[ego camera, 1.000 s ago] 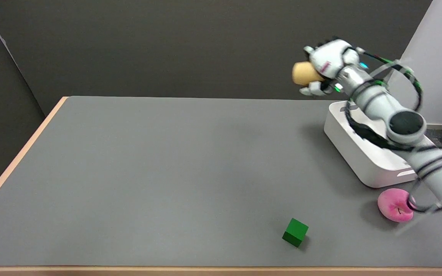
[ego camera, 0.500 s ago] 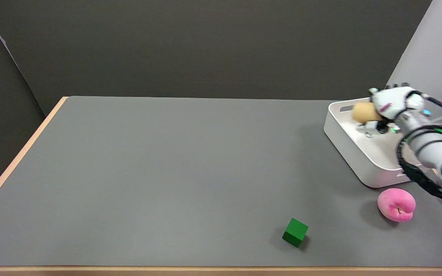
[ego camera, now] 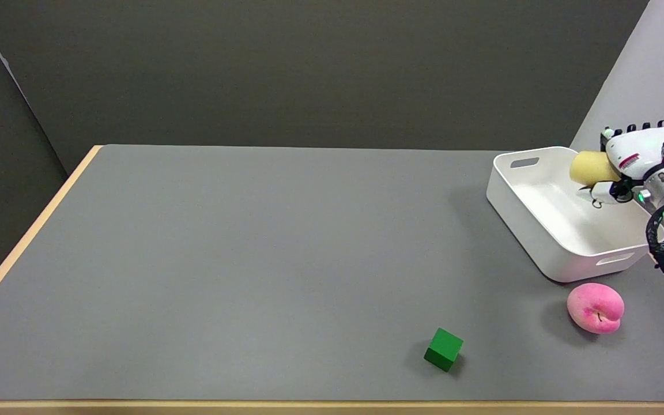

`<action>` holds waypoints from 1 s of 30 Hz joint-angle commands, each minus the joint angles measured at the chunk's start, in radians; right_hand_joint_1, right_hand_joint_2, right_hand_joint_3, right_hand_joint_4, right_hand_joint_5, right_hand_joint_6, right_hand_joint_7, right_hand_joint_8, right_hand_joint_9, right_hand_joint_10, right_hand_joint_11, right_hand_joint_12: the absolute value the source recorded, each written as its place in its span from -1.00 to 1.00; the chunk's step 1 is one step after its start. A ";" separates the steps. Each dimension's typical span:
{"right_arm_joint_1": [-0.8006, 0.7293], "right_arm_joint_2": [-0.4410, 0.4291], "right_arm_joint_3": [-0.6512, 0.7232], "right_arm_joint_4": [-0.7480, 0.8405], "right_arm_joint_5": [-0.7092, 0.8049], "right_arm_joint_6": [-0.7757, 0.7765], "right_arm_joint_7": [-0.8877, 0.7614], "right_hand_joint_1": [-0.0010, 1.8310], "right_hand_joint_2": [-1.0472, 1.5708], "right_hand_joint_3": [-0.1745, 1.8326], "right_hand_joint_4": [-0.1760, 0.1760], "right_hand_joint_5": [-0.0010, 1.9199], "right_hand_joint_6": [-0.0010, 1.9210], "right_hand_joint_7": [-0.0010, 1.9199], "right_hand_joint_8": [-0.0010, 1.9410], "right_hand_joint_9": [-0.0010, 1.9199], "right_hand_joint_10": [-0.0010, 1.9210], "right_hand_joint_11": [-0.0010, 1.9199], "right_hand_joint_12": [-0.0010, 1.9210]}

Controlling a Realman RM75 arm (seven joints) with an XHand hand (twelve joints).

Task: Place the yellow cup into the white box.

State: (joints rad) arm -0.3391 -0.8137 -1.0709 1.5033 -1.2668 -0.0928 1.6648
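Note:
My right hand (ego camera: 634, 158) grips the yellow cup (ego camera: 591, 167) on its side, the cup's closed end pointing left. Hand and cup hang over the far right part of the white box (ego camera: 539, 227), above its floor and near its right wall. The box is a shallow open tray with slot handles at both ends, standing at the table's far right. I see nothing else inside it. The right forearm leaves the picture at the right edge.
A pink peach-shaped toy (ego camera: 595, 308) lies just in front of the box. A green cube (ego camera: 443, 349) sits near the table's front edge, left of the peach. The grey table (ego camera: 263, 259) has wooden edges at left and front.
The right hand carried the cup down from high above the box's far left corner, then to the right across the box. It holds the cup throughout.

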 commanded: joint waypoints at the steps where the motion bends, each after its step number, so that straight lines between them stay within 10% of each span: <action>1: 0.052 0.064 -0.113 -0.048 0.001 0.065 0.007 0.30 0.62 -0.44 -1.00 -0.28 0.53 -0.22 0.54 -0.09 0.44 -0.21 0.88; 8: 0.130 0.052 -0.261 -0.212 0.090 0.067 -0.002 0.26 0.62 -0.44 -0.84 -0.31 0.48 -0.24 0.46 -0.16 0.41 -0.32 0.87; 10: 0.131 0.051 -0.277 -0.229 0.115 0.055 -0.013 -0.04 0.43 0.02 0.53 -0.59 0.10 -0.33 -0.09 -0.40 0.18 -0.61 0.52; 15: 0.127 0.048 -0.277 -0.231 0.200 0.050 -0.023 -0.28 0.28 0.15 0.41 -0.81 -0.53 -0.77 -0.63 -0.82 -0.30 -0.93 0.20; 30: 0.162 0.055 -0.261 -0.089 0.117 -0.011 -0.024 -0.55 0.17 0.08 0.40 -0.98 -0.84 -1.00 -0.91 -1.00 -0.69 -1.00 -0.11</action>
State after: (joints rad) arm -0.2299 -0.7672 -1.3019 1.3355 -1.1170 -0.0542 1.6493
